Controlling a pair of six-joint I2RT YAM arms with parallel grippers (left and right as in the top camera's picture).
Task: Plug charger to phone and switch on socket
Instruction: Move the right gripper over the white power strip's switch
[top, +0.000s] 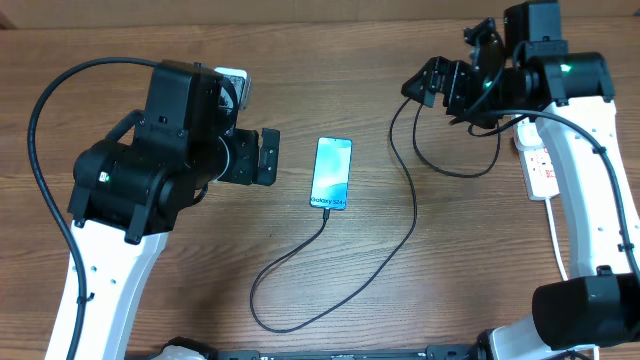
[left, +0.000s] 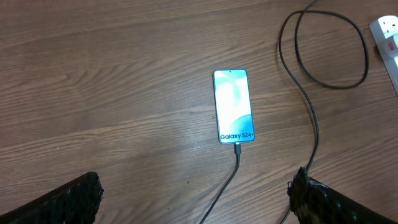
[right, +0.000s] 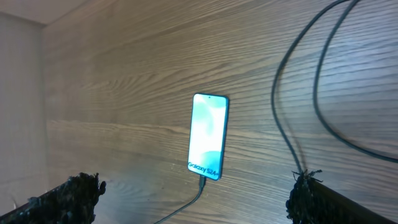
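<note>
Wood-grain tabletop (top: 330, 90) carries everything. Both arms hover above it, the left hand (top: 268, 157) and right hand (top: 447, 70) spread wide and empty. Under the right arm lies the white socket (top: 541, 165); its switch cannot be read. At centre, the lit phone (top: 332, 173) lies flat, the charger (left: 237, 155) seated in its lower edge. The risk: reaching for the switch, the right hand snags the cable loop beside the socket and tugs the connector out.

Brown wood-grain table (top: 200, 290) — evenly lit; pale wall (right: 18, 93) beyond it.
</note>
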